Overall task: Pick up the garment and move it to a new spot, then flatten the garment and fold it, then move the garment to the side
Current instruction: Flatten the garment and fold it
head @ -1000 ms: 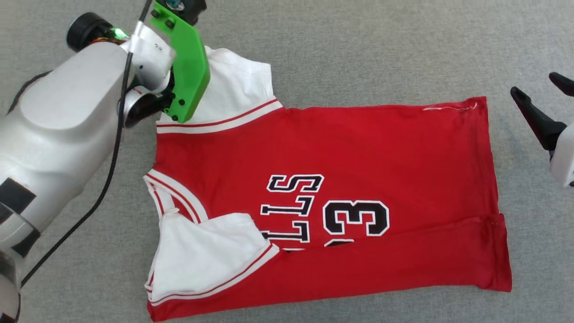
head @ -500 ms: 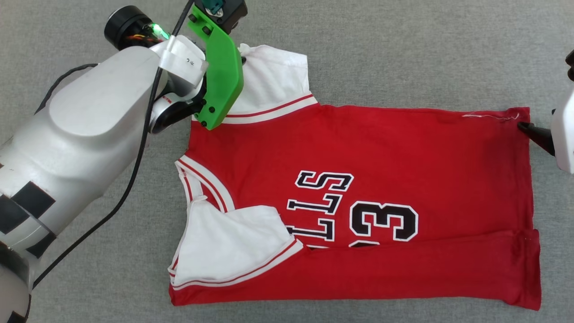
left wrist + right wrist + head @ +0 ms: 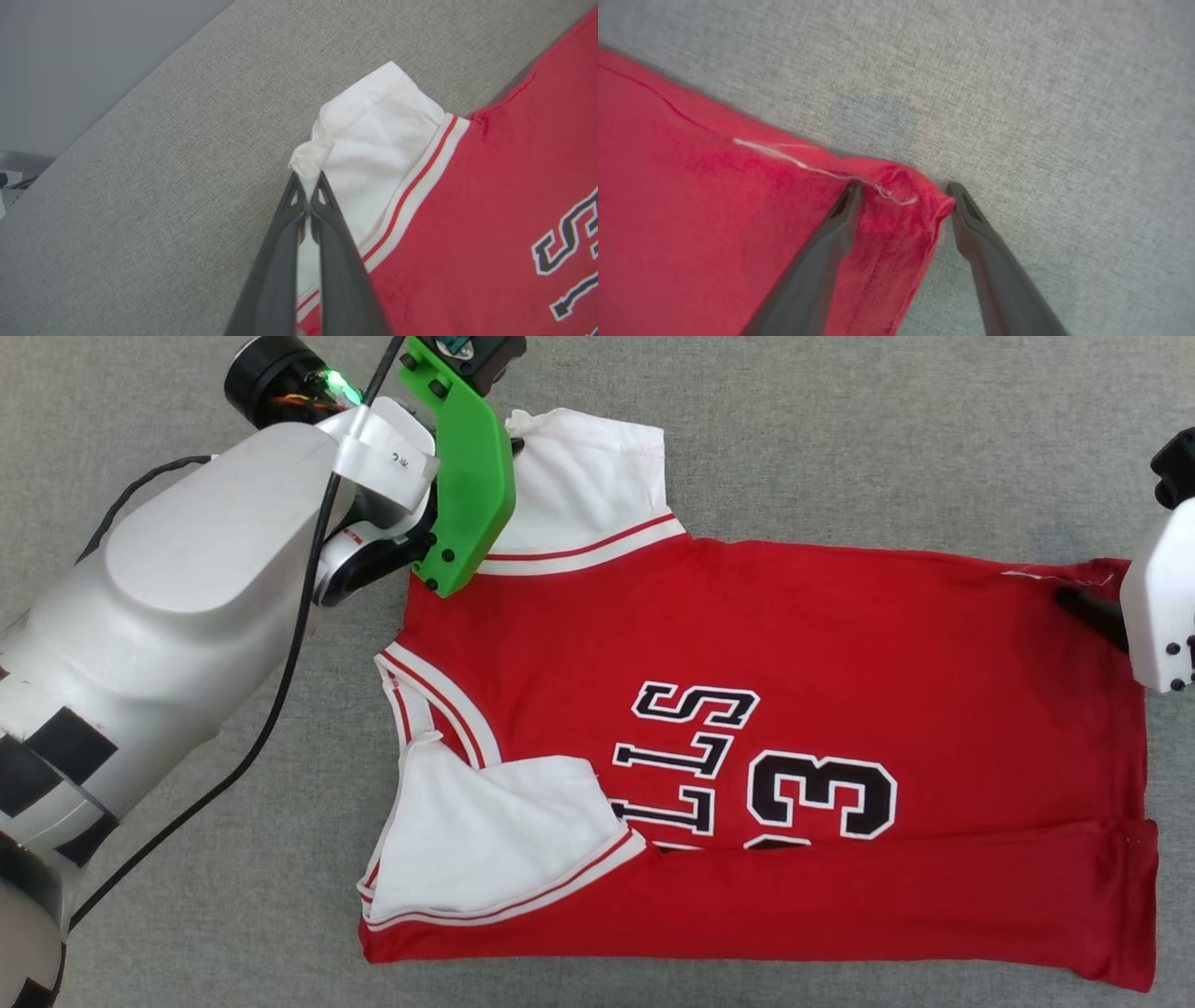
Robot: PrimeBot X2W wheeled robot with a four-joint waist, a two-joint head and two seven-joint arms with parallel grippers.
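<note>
Left wrist view: the left gripper has its two dark fingers pressed together on a bunched edge of the white sleeve of the garment, whose red body spreads off to that gripper's right. Over at the right gripper the fingers stand spread, straddling the red hem corner. Its left finger is on the cloth and its right finger on the grey fabric surface just beside. The garment lies flat between the two grippers.

One garment: red body, white sleeves, red-and-white striped trim, black lettering outlined white. Worktop: plain grey weave. Wrist bracket: green.
</note>
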